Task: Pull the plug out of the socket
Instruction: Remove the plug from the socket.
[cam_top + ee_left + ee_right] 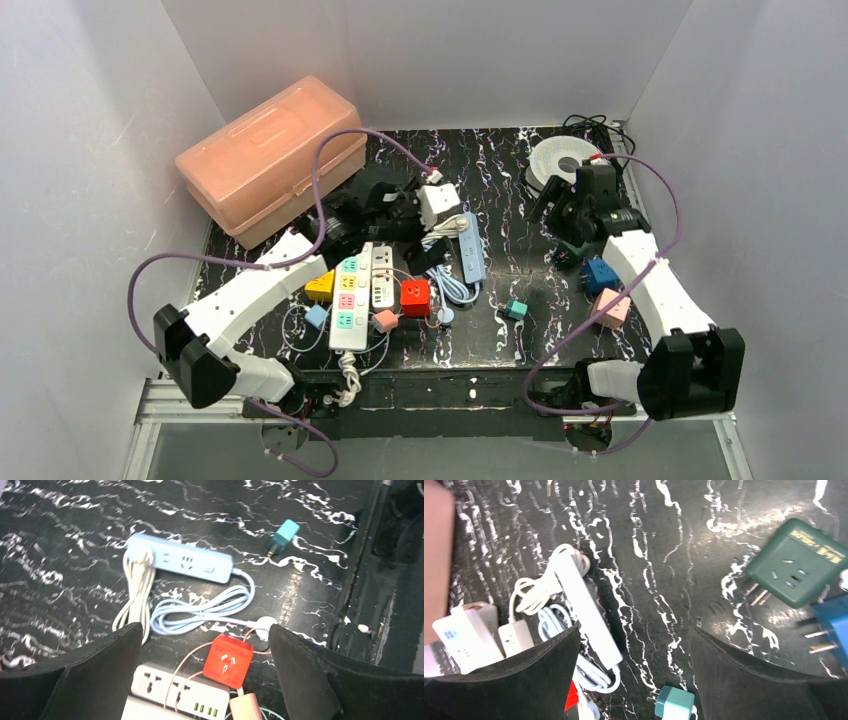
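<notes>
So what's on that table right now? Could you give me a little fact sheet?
Left end effector: open, empty, over the red cube, blue strip beyond
Right end effector: open, empty, beside the green adapter
Unplugged, prongs showing: teal plug, green adapter
Far left corner: pink box

my left fingers (100, 680) and right fingers (519, 680) look like matt black plastic, faintly grainy. under them the table (60, 540) is a glossy black sheet veined white like marble, catching glare. the blue power strip (180, 562) is smooth satin plastic, as is the white plug (141, 560); the pale cord (200, 612) has a smooth sheath. the red cube socket (228, 660) is shiny plastic. the green adapter (800, 562) is matt plastic with bare metal prongs. the peach toolbox (270, 160) is translucent plastic.
</notes>
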You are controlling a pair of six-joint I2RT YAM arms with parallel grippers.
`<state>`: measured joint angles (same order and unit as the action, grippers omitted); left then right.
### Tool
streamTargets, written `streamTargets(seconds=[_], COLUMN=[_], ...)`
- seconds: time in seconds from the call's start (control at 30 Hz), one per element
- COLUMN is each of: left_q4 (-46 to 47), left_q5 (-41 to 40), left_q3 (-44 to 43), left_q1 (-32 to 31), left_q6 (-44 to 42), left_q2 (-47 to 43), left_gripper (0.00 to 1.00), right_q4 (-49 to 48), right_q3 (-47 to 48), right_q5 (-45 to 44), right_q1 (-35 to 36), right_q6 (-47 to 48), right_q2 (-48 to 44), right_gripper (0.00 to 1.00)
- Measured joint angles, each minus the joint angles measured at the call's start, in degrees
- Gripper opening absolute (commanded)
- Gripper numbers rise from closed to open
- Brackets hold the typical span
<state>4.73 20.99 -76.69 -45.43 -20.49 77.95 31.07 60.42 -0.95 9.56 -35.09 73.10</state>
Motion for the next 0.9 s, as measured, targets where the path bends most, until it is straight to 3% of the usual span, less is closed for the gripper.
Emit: streamTargets(seconds=[0.2, 0.63, 0.9], left_q4=[-1.03, -10.78, -15.43], left_q5=[-4.15, -7.26, -8.46], left_q3=[2.51, 0.39, -1.46], left_q1=[3.34, 8.31, 9.53], left_q6=[2.40, 11.65, 12.94], left_q2=[-4.72, -7.54, -7.54], left_gripper=[0.98, 0.98, 0.98], right_q4=[-12.39, -27.74, -31.08], right_q3=[-9.70, -3.15, -0.24], right_q5=[8.74, 20.04, 21.77], right_q1=[0.33, 7.74, 10.05], right_q6=[1.18, 5.53, 7.17], right_q2=[-3.67, 20.04, 27.74], right_gripper=[0.88, 0.90, 0.88])
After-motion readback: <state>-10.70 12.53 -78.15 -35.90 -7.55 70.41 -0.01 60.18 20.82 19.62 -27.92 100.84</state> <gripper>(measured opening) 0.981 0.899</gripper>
